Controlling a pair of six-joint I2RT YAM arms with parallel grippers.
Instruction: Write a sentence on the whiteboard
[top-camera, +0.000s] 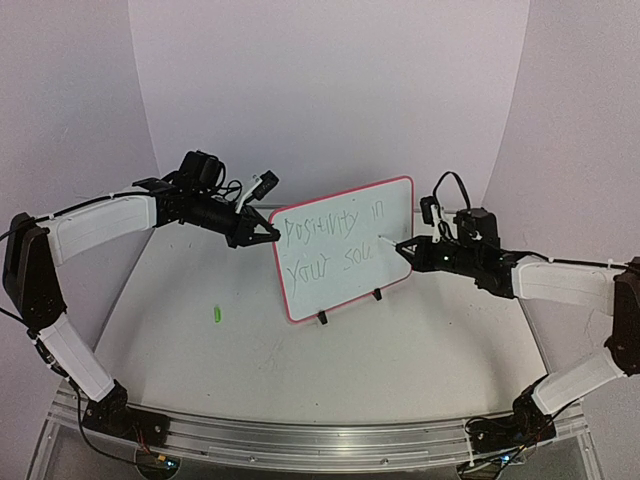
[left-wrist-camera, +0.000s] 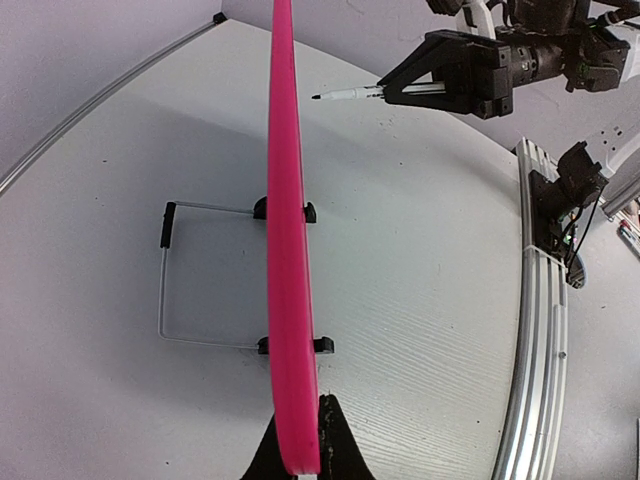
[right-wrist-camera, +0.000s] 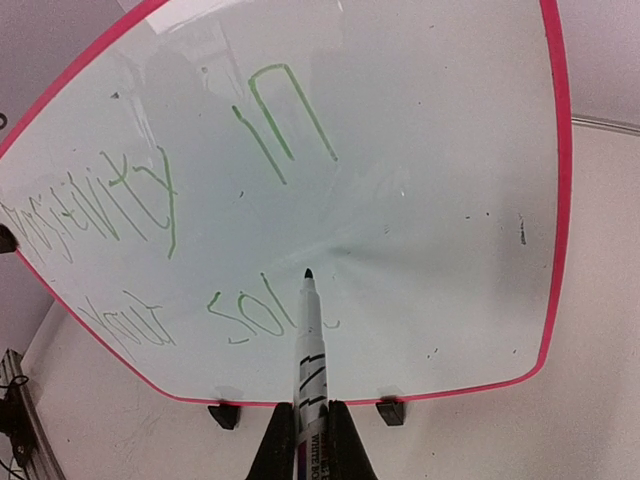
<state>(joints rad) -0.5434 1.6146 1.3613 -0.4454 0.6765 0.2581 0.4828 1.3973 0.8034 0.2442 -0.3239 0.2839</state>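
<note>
At frame centre, our left gripper (top-camera: 272, 235) clamps the whiteboard (top-camera: 395, 210) by its left rim; our right gripper (top-camera: 398, 249) pinches a marker (right-wrist-camera: 310, 365), tip by the green sentence (top-camera: 330, 228).

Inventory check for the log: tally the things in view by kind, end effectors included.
whiteboard: 1
marker: 1
small green piece: 1
end effectors: 2, the left end effector and the right end effector
Total: 5
</note>
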